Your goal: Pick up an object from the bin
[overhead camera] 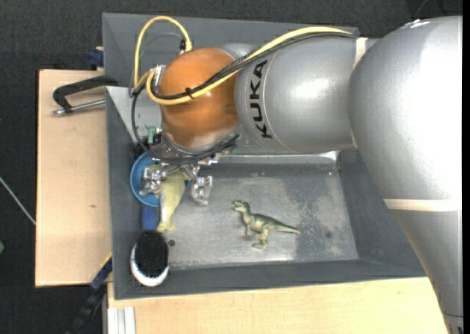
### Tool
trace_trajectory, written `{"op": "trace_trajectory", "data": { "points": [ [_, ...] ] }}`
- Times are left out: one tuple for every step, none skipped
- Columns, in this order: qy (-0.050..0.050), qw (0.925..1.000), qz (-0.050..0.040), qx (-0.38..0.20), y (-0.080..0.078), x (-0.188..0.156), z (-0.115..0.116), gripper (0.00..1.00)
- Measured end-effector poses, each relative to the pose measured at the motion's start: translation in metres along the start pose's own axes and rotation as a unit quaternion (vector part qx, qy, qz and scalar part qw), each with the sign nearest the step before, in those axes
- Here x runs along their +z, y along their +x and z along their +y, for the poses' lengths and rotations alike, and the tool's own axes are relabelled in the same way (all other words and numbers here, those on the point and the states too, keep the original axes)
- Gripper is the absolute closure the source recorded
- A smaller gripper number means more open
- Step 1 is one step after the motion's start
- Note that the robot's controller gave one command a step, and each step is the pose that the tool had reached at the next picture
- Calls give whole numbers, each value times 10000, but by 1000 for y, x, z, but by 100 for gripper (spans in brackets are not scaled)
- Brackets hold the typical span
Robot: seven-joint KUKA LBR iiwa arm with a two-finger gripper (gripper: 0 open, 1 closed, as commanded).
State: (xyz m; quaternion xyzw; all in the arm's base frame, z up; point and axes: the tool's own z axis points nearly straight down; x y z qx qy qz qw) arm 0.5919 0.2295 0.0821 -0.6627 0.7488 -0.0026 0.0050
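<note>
The pale yellow piece [170, 206] is the one I would take. It is long, tapered and shaped rather like a banana, and it lies along the left side of the bin [323, 200], narrow end pointing toward the near-left corner. Its upper end sits between the fingers [200, 187] of the gripper [178, 180]. The jaws are spread wide, one on each side of that end, and have not closed on anything.

To do this step well, I judge the closing should land across the piece's thicker upper part, not on the taper, where it could squirt out. I cannot tell from above whether the tips are low enough, so I would confirm they are down beside the piece before squeezing.

The blue disc [138, 172] lies just left of the left finger, partly under it. That finger could catch the disc's rim and drag it in, so I would watch that side. The black round brush [150, 255] sits near the narrow end in the corner, apart from the jaws. The green toy dinosaur [262, 225] stands well clear to the right and should not interfere with a straight lift.
</note>
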Motion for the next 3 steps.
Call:
{"op": "trace_trajectory", "data": {
  "points": [
    [-20, 10000, -5, -3, -1, 0, 1, 100],
    [-32, 10000, -7, 18, -2, -11, 0, 100],
    [2, 10000, -25, 34, -5, -74, -3, 100]
  ]
}}
